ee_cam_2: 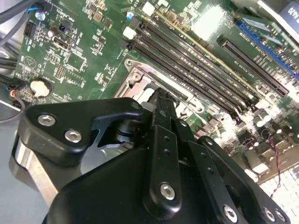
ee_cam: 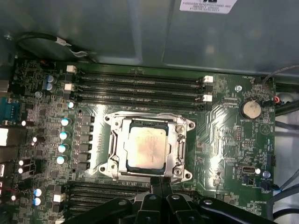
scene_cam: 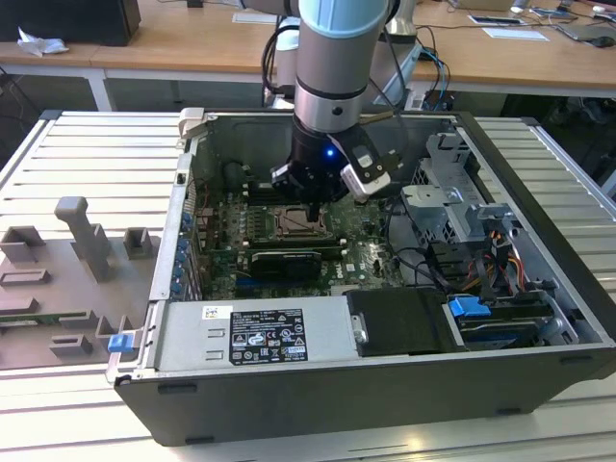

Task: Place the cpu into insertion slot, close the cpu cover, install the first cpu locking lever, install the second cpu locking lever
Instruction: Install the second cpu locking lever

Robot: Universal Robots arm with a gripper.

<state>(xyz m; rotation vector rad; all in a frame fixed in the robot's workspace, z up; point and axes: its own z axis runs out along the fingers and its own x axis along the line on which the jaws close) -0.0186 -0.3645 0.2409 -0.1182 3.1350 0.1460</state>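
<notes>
The cpu [ee_cam: 147, 147], a pale square chip, lies flat in the insertion slot [ee_cam: 189, 124] on the green board. The silver cpu cover [ee_cam: 176, 154] lies down around it as a frame. My gripper [ee_cam: 161, 183] is shut, its two dark fingers pressed together, with the tips at the slot's edge beside the memory slots. In the second wrist view the gripper [ee_cam_2: 161, 96] touches the slot's metal rim [ee_cam_2: 138, 78]. In the exterior view the gripper [scene_cam: 315, 210] hangs just over the slot [scene_cam: 292, 224] inside the open computer case. I cannot tell the locking levers from the frame.
Long black memory slots [ee_cam: 140, 86] run on both sides of the socket. A row of capacitors [ee_cam: 63, 140] and a coin battery [ee_cam: 250, 109] stand nearby. The case walls [scene_cam: 183, 192], drive cage [scene_cam: 452, 207] and power supply [scene_cam: 255, 332] enclose the board. A grey fixture tray [scene_cam: 67, 279] lies at the exterior view's left.
</notes>
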